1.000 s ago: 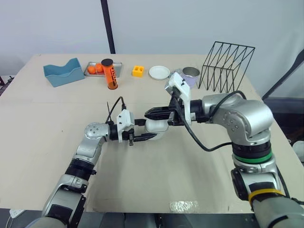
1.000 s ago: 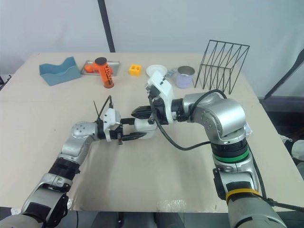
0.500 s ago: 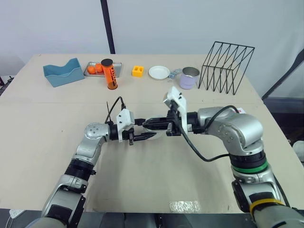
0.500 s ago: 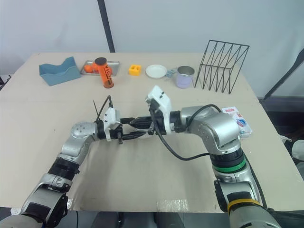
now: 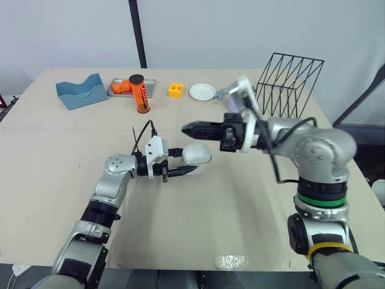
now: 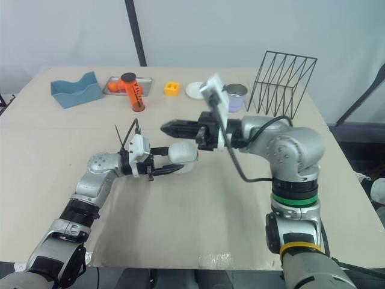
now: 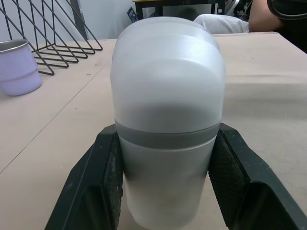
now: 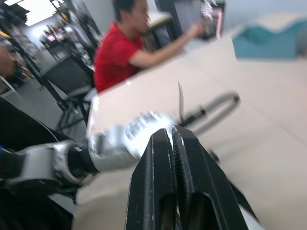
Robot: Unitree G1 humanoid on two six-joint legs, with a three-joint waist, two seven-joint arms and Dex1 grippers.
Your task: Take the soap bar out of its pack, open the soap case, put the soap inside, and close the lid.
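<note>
Right gripper point(image 5: 187, 127), fingers pressed together, has lifted off the soap case point(image 5: 196, 154) to its 12 o'clock. Left gripper point(image 5: 187, 161) pinches the case: 1 closed, white, translucent oval near the centre of the table point(image 5: 240, 211).

A broad beige table point(image 5: 198, 223) carries a row of things along its far edge. At the far left sits a blue V-shaped holder point(image 5: 80, 91), then a metal tray point(image 5: 150, 89) holding orange fruit point(image 5: 120, 87), with an orange black-capped tube point(image 5: 139, 94) upright just on its near side. Rightward come a yellow block point(image 5: 175, 90), a white dish point(image 5: 202, 92), a lavender cup point(image 6: 237, 99) and a black wire rack point(image 5: 290, 84). A shiny patch point(image 5: 230, 261) lies at the near edge.
</note>
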